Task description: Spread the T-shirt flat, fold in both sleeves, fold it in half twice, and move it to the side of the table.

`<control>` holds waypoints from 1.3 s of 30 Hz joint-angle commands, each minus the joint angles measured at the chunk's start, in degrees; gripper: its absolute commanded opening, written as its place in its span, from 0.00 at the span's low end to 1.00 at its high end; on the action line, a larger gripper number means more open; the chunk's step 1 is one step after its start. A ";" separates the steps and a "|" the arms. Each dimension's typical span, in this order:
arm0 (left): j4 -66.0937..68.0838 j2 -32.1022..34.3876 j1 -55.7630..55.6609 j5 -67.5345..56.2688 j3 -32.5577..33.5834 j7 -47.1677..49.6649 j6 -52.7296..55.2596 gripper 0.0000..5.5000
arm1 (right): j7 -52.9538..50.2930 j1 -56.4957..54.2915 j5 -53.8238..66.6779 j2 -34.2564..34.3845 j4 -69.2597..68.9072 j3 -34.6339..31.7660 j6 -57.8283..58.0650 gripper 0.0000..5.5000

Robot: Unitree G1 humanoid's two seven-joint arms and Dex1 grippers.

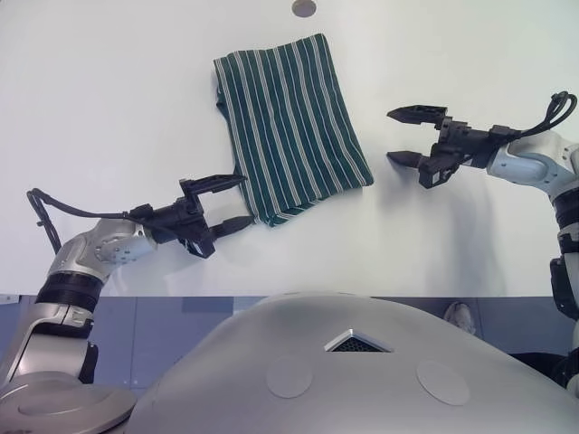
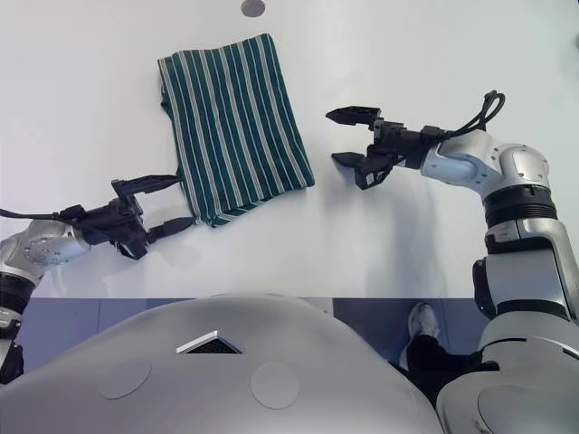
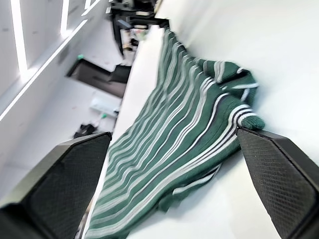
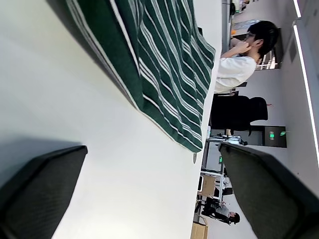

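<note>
- Left eye view: the T-shirt [image 1: 289, 127] lies folded into a slanted rectangle in the middle of the white table [image 1: 109, 108], toward its far edge. The left gripper [image 1: 244, 199] sits at the shirt's near left corner, jaws spread, holding nothing. The right gripper [image 1: 391, 136] hangs just beside the right edge, apart from the cloth, jaws likewise released.
- Right eye view: same layout. By my reckoning the folds are done and only the move to the side is left.
- Left wrist view: between the two black fingers [image 3: 65, 184] the shirt's corner looks rumpled, with a hem poking out under the upper layers. That is where I'd expect trouble. A pinch that catches only the top layer, followed by a drag, could peel the fold open.
- Right wrist view: the pads [image 4: 45, 184] are wide apart with bare table between them and the striped edge ahead. If only one arm pulls, the packet may swing round or smear out of square.
- Containers: I see none to report. The table alone carries the shirt and a small grey disc [image 1: 304, 8] at its far edge.
</note>
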 commanded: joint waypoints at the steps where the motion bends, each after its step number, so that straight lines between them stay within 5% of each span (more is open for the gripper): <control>1: -0.87 2.04 1.10 0.58 -3.04 -2.22 -3.16 0.84 | -4.40 2.46 -5.19 -0.47 -1.46 4.09 -3.54 0.89; 6: -5.00 6.69 7.07 -3.97 -12.75 -8.46 -2.07 0.84 | -8.78 2.87 -8.29 -2.15 -2.67 7.19 -4.75 0.89; 17: -27.98 -3.16 9.34 -1.80 -10.77 -14.63 32.12 0.84 | -10.26 2.99 -6.70 -1.26 -2.51 10.07 -1.83 0.89; 27: -11.64 0.40 6.06 2.29 -7.11 -8.18 28.76 0.84 | -9.55 3.91 -3.45 -1.02 -3.03 10.81 -0.26 0.89; 39: -2.85 0.92 6.90 7.47 -11.99 -1.02 15.21 0.41 | -6.08 4.65 -1.71 -1.30 -4.12 13.96 -1.88 0.89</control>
